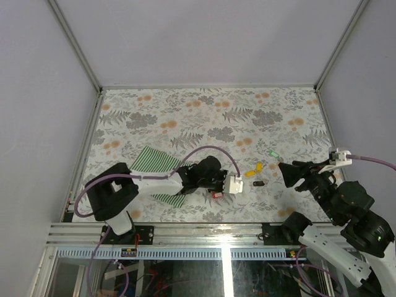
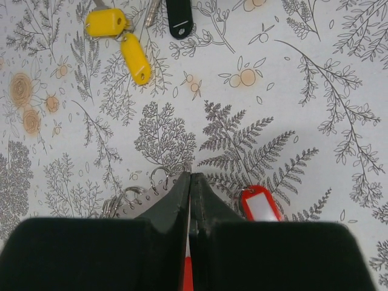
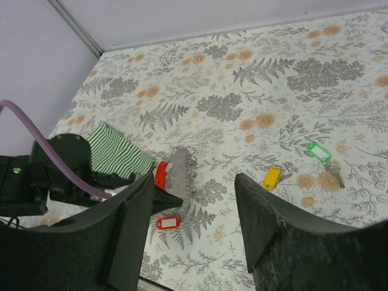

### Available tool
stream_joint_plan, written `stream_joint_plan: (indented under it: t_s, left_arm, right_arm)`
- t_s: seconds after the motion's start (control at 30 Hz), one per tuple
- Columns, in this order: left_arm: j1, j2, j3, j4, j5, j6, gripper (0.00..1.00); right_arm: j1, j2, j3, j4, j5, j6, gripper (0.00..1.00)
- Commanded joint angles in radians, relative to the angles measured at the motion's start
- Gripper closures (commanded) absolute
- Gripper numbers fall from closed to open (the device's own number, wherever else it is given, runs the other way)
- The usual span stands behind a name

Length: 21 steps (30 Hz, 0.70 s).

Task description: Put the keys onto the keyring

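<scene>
On the floral worktop (image 1: 204, 117), the left end effector (image 2: 190, 177), clenched seemingly on the keyring (image 3: 160, 174), may drop it, the pinch being slight.

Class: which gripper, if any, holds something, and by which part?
The left gripper is shut on the keyring, apparently by its grey body; the right gripper is open, empty.

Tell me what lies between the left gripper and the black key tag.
Nothing: in the left wrist view, only bare floral tablecloth runs from the shut left gripper up to the black key tag.
</scene>
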Motion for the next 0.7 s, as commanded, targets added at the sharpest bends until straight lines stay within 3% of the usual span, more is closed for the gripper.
stream_joint_plan:
  t_s: [0.0, 0.27, 0.67]
  left_arm:
    - [0.036, -0.059, -0.017, 0.059, 0.121, -0.052, 1.00]
    - [0.075, -0.173, -0.088, 0.095, 0.175, -0.117, 1.00]
    - [0.132, -0.404, -0.191, 0.101, 0.187, -0.208, 1.00]
  right_arm:
    - [-0.002, 0.001, -0.041, 0.077, -0.015, -0.058, 0.37]
    - [-0.003, -0.012, -0.261, 0.341, -0.206, -0.148, 0.34]
    - [-0.002, 0.063, -0.588, 0.920, -0.546, -0.271, 0.43]
